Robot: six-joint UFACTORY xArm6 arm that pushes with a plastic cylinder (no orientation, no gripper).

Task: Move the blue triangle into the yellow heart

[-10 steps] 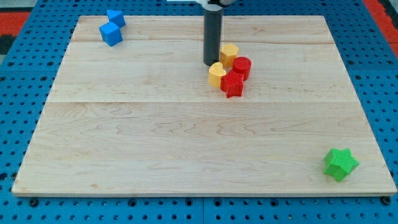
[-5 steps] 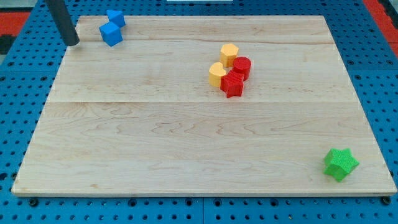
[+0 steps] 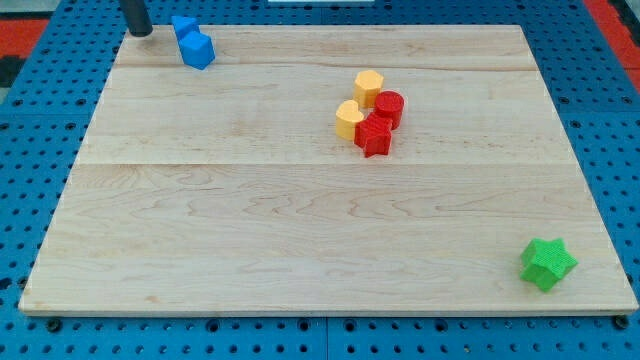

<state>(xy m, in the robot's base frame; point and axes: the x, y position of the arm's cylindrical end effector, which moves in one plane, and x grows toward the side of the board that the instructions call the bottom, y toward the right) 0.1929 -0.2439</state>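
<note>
Two blue blocks sit touching at the board's top left: one at the very top edge (image 3: 184, 25) and one just below and to its right (image 3: 198, 49). The upper one is the triangle. The yellow heart (image 3: 348, 119) lies near the top centre, packed against a yellow hexagon (image 3: 368, 87), a red cylinder (image 3: 389, 107) and a red star (image 3: 374, 135). My tip (image 3: 141, 32) rests at the board's top left corner, a short way to the left of the blue blocks and apart from them.
A green star (image 3: 547, 263) sits near the board's bottom right corner. The wooden board (image 3: 300, 240) lies on a blue pegboard surface (image 3: 30, 180) that surrounds it on all sides.
My tip went from beside the yellow blocks to the board's left edge, then up and right to the top left corner. The lower blue block has shifted to the right.
</note>
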